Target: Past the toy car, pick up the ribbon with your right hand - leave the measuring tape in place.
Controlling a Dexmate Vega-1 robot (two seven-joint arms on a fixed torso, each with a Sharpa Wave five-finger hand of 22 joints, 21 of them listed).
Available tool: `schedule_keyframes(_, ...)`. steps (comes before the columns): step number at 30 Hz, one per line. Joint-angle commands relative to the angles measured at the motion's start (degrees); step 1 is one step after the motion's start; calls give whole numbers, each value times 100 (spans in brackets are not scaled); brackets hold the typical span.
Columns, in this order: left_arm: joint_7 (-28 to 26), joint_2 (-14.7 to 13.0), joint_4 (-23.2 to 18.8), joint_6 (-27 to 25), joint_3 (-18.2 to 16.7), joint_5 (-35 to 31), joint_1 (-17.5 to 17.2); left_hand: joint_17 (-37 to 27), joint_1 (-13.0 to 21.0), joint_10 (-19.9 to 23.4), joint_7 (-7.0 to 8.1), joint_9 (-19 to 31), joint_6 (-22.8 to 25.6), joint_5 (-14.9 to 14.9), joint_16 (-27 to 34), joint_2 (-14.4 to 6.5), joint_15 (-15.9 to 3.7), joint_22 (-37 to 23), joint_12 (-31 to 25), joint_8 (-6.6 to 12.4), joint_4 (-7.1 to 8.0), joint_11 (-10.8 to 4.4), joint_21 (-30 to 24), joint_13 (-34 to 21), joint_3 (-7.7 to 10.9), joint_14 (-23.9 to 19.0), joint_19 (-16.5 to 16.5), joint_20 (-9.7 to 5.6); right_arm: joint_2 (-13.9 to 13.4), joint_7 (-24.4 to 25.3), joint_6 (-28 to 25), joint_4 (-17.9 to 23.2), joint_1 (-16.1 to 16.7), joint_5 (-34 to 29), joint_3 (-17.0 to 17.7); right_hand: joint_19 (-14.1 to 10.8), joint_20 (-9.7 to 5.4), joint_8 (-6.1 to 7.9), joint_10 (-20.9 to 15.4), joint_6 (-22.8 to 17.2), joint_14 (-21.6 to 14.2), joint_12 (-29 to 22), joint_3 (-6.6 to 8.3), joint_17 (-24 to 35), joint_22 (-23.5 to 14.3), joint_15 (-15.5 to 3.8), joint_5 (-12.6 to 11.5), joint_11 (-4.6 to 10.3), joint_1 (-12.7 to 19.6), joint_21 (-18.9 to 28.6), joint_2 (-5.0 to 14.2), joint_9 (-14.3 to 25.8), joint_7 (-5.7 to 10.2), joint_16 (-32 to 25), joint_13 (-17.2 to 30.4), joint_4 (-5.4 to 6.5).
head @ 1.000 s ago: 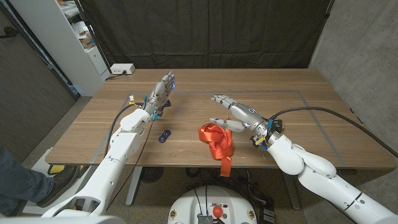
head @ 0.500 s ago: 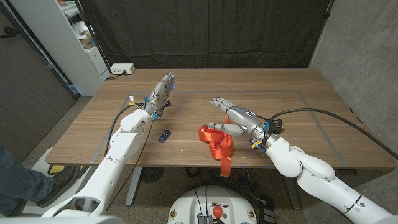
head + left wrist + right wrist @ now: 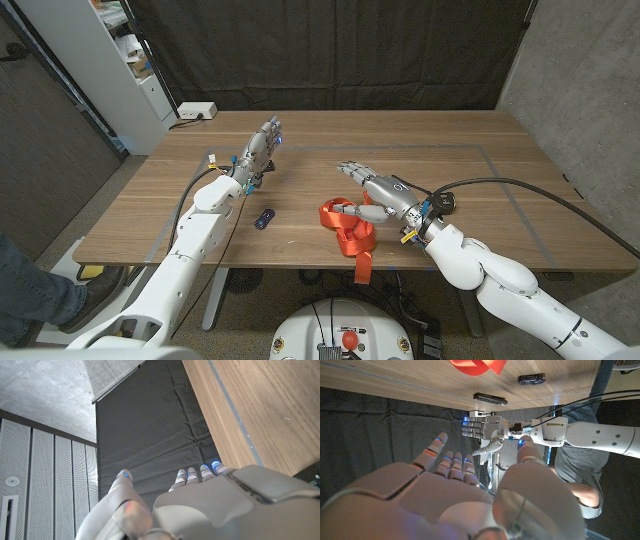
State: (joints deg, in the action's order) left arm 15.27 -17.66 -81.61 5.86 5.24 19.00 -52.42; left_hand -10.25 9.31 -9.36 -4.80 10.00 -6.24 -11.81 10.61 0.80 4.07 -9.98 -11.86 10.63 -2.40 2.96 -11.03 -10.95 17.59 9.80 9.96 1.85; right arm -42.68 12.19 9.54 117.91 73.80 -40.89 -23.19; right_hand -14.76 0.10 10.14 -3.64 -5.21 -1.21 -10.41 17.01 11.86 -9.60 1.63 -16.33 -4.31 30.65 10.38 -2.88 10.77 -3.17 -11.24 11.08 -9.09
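Note:
An orange-red ribbon (image 3: 348, 229) lies crumpled near the table's front edge, one tail hanging over it; its loop also shows in the right wrist view (image 3: 481, 365). My right hand (image 3: 381, 190) hovers just right of the ribbon with fingers spread and nothing held; its thumb reaches toward the top loop, and I cannot tell whether it touches. A small blue toy car (image 3: 264, 218) (image 3: 532, 378) sits left of the ribbon. My left hand (image 3: 258, 150) (image 3: 482, 434) stands at the back left, fingers straight and apart, holding nothing.
A white power strip (image 3: 195, 111) lies at the table's back left corner. White shelves (image 3: 120, 60) stand beyond the left edge. A person's leg (image 3: 25, 290) shows at the lower left. Grey tape lines (image 3: 500, 165) mark the wooden table (image 3: 470, 135).
My right hand has moved down, closing in on the ribbon's top loop. The left hand, ribbon and toy car have stayed put.

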Motion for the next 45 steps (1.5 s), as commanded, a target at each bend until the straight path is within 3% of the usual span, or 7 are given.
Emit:
schedule_keyframes(1, -10, 7, 15, -15, 11, -23, 10, -23, 16, -11, -4, 19, 42, 36, 26, -74, 43, -34, -19, 39, -19, 57, -21, -3, 10, 183, 485, 24, -57, -64, -300, 170, 63, -270, -115, 40, 35, -4, 63, 77, 42, -18, -11, 8, -20, 38, -47, 10, 18, 5, -59, 34, -5, 18, 10, -16)
schedule_keyframes(45, 70, 68, 256, 18, 58, -50, 178, -24, 3, -2, -8, 20, 84, 45, 29, -89, 33, -35, -18, 35, -48, 53, -26, -3, -5, 168, 486, 12, -13, -732, -1319, 420, -9, -1044, -674, 360, 175, 24, 557, 501, 389, 14, -89, 24, -22, 224, -377, 25, 153, -1, -274, 40, 36, 36, 18, 27)
